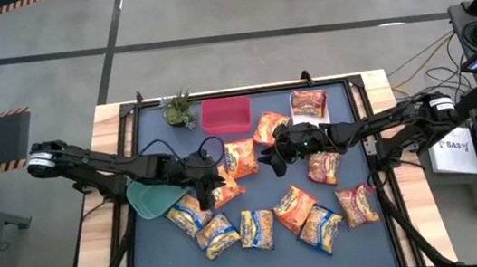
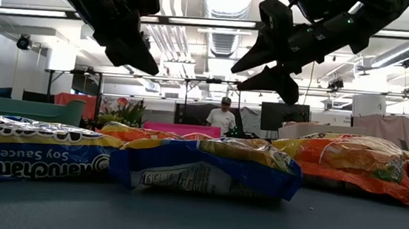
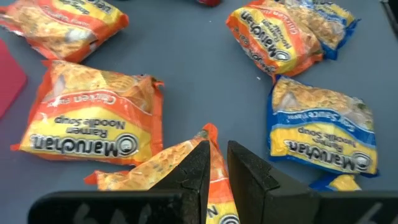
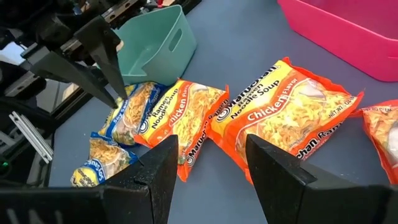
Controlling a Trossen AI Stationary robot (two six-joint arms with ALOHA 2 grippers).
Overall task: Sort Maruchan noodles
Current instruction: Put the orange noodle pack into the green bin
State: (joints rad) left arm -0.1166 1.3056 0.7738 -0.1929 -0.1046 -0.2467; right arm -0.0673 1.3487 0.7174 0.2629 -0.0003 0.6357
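Both arms hung over the middle of the bench. The left gripper had its jaws nearly closed, with the corner of an orange chicken packet showing between the fingertips; it wasn't pinched, the packet lying on the bench below. The right gripper stood open and empty, above a second orange packet whose long axis ran across the jaws. The other Maruchan noodles lay scattered toward the near edge, with the teal bin just beside the left arm and the pink bin at the far edge
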